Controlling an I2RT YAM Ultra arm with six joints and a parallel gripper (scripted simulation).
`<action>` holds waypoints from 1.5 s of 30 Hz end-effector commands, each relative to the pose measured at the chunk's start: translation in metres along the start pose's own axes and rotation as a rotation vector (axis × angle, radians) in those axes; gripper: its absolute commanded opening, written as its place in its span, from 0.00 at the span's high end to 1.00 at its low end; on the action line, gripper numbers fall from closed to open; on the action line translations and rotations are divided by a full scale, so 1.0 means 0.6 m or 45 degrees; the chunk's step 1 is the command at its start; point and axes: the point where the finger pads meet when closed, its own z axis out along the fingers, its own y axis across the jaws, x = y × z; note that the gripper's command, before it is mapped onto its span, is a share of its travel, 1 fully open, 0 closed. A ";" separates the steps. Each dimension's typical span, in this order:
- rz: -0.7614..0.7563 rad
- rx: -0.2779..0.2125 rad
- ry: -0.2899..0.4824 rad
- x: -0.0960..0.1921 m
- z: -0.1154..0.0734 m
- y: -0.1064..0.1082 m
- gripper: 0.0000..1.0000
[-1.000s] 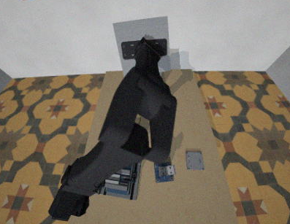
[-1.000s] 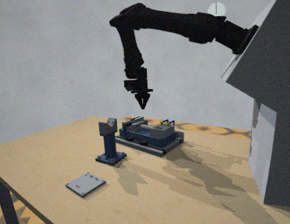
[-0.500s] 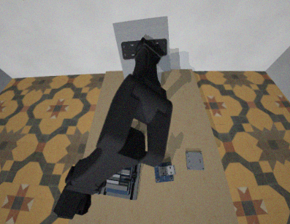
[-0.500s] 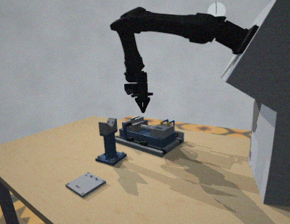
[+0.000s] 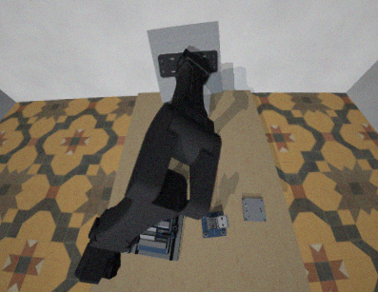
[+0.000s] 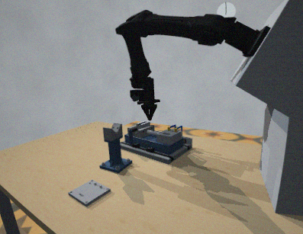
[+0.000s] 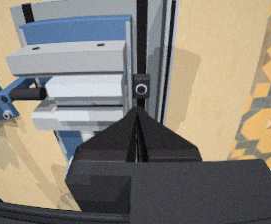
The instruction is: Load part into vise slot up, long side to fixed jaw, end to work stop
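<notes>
- Top view: the black arm [image 5: 179, 137] is stretching from the wall mount at the upper centre down to the lower left, covering most of the vise [image 5: 157, 241] at the bottom centre; the V-block [image 5: 215, 224] is standing just right of the vise, and the infeed plate [image 5: 254, 208] is lying right of that, with no block showing on it
- Exterior view: the gripper [image 6: 149, 115] is hanging point-down just above the vise [image 6: 156, 140] in the middle of the frame, its fingers pressed together on nothing; the V-block [image 6: 115, 149] is standing at centre left and the infeed plate [image 6: 89, 192] is lying at lower left
- Wrist view: the gripper [image 7: 138, 121], closed and empty, is pointing at the vise's right side, away from the work stop [image 7: 141, 88]; the part [image 7: 84, 88] is lying pale between the jaws at centre left, though its slot is too blurred to make out
</notes>
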 end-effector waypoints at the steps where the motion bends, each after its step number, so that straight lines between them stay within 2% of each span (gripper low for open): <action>1: -0.013 0.023 -0.045 -0.027 -0.008 -0.008 1.00; 45: -0.005 0.018 -0.032 -0.021 -0.003 -0.007 1.00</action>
